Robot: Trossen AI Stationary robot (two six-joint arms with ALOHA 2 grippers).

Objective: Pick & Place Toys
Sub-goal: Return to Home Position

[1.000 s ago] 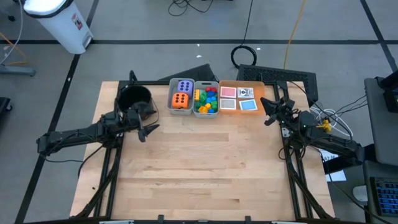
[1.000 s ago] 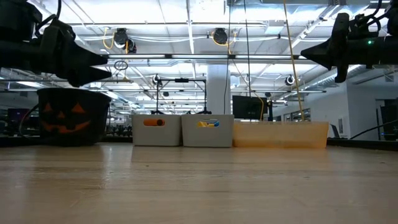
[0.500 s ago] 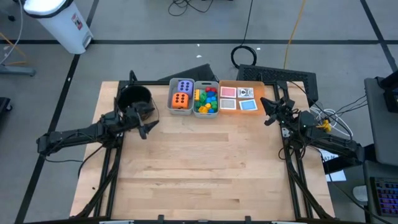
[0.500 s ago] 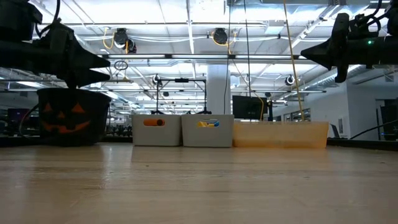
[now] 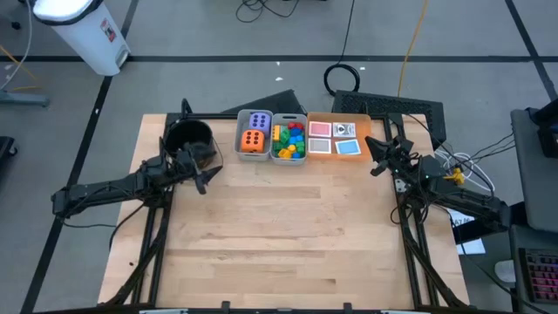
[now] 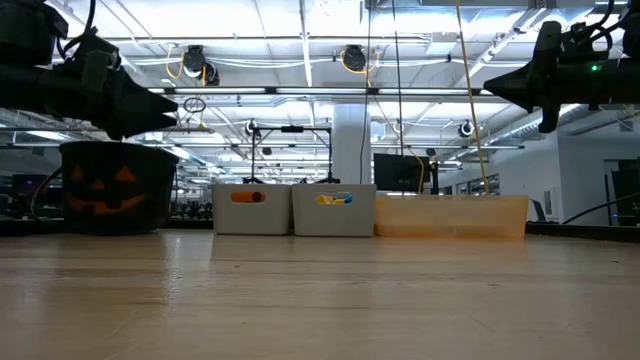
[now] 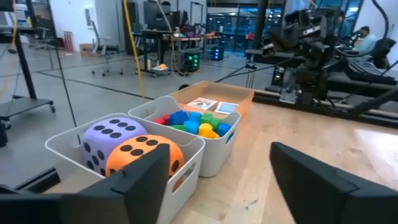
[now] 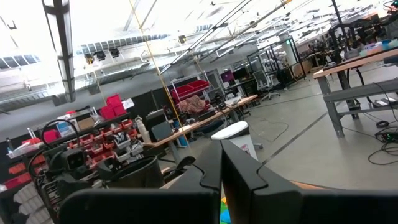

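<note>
Two grippers hang clear of the table (image 5: 288,235), and neither carries anything. The left gripper (image 5: 203,177) hovers at the table's left side, just in front of the black pumpkin bucket (image 5: 185,135). Its fingers (image 7: 143,174) are spread wide, with daylight between them, and point toward the bins. Over on the right edge, the right gripper (image 5: 375,157) sits high and aims inward. Its fingers (image 8: 267,193) are pressed together on nothing, leaving only a thin seam between them.

Out along the back of the table, every toy is put away. The left grey bin (image 5: 240,139) holds both dice, lined up front to back. The purple die (image 5: 259,121) is at the far end, and the orange die (image 5: 253,141) is nearer, touching it. Both have a dotted face up.

Right beside it, wall to wall, the right grey bin (image 5: 305,144) is heaped with bricks (image 5: 289,139) in red, yellow, green and blue. They lie jumbled with no common direction.

Next along is the orange tray (image 5: 364,138), where four cards (image 5: 321,130) lie flat, face up, in two rows of two. Their long sides run parallel to the table's back edge. The one at the back left is pink, and a blue one sits at the front right.
</note>
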